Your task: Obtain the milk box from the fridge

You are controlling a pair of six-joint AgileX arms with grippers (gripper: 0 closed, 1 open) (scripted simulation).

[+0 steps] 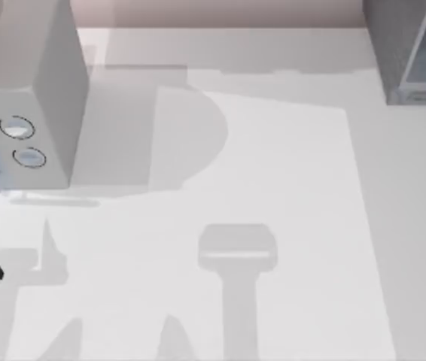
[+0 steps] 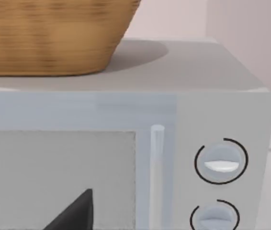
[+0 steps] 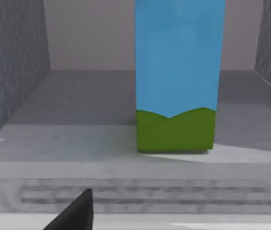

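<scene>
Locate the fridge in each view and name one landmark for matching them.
Top view: fridge at the far right corner.
Right wrist view: fridge interior, dark walls and grey floor, surrounds the milk box.
Left wrist view: faces the two-dial box instead.
Shared landmark: the two-dial box, top view's left.

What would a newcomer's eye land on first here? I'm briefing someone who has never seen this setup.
The milk box first: bright blue over green, standing upright inside the open fridge, straight ahead of the right wrist camera. Next, the woven basket on top of the grey microwave with two round dials, at the table's left. The fridge sits at the far right corner.
</scene>
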